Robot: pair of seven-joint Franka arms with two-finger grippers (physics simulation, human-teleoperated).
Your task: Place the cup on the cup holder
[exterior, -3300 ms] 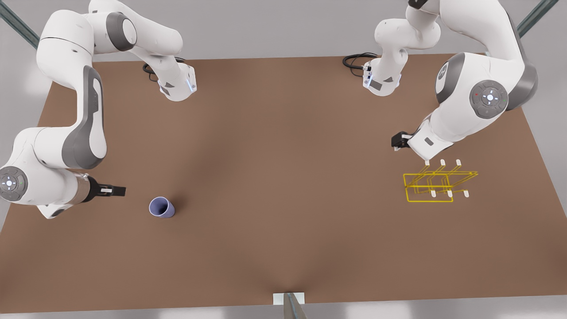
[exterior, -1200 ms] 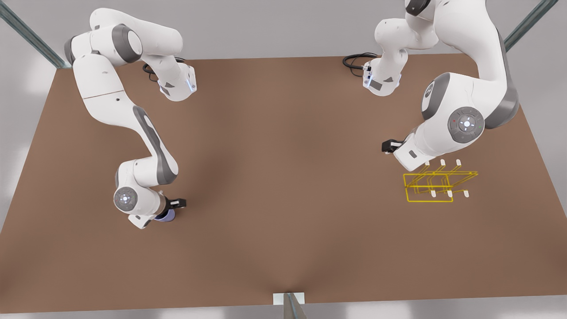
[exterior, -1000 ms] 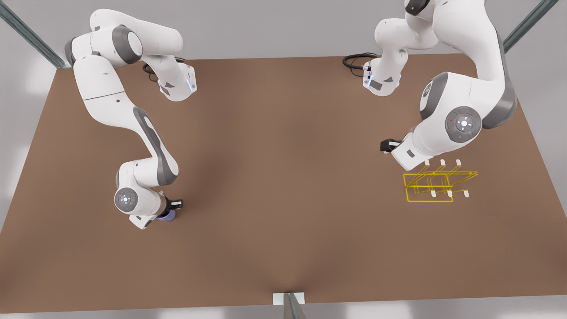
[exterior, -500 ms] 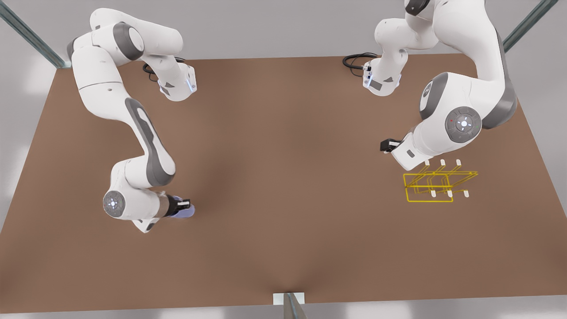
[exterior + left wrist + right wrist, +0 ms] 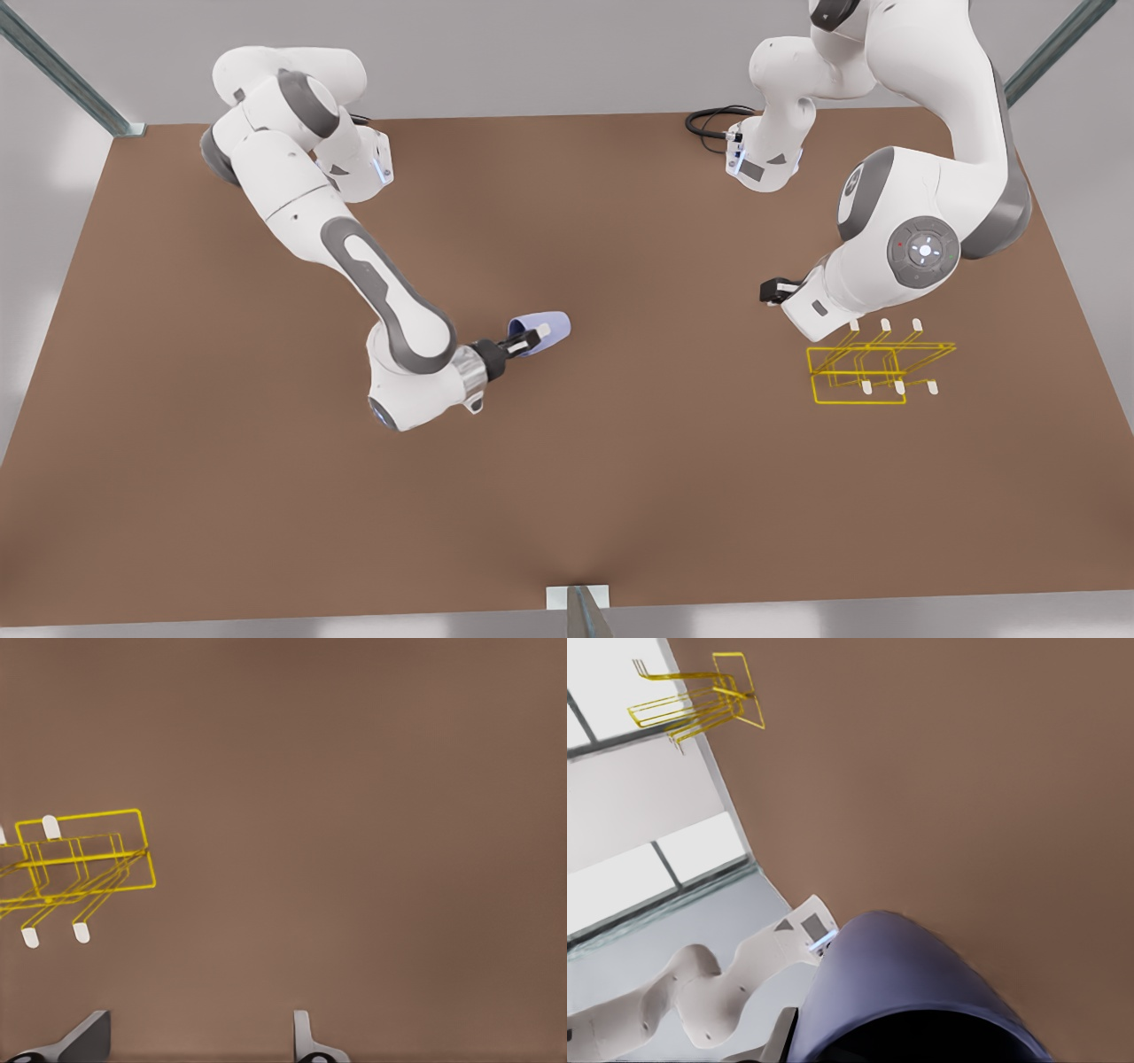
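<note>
Two arms over one brown worktop (image 5: 567, 496), and only one of them has anything in its pincer. The right gripper (image 5: 523, 340) sits out over the middle of the worktop, clear of every edge, and it's clamped on the cup (image 5: 542, 327). That lavender-blue cup lies on its side in the grip, up off the surface, its narrow closed end pointing toward the side where the rack stands. The black fingers (image 5: 529, 338) pinch the wall at the rim end, so they're only about a cup wall apart. From the right wrist view the cup (image 5: 912, 992) bulges up huge right in front of the camera, its dark mouth toward the lens, with the yellow rack (image 5: 700, 695) far off past it.

The cup holder (image 5: 873, 368) stands on the worktop near the edge at the front view's right, well apart from the cup. It's a thin yellow wire frame with short white-tipped pegs sticking out.

The left gripper (image 5: 780, 291) hangs just beside the rack on its inner side, waiting, with nothing between its fingers. In the left wrist view its two fingertips (image 5: 306, 1041) stand wide apart over bare worktop, and the cup holder (image 5: 84, 868) sits off to one side, not touching them.
</note>
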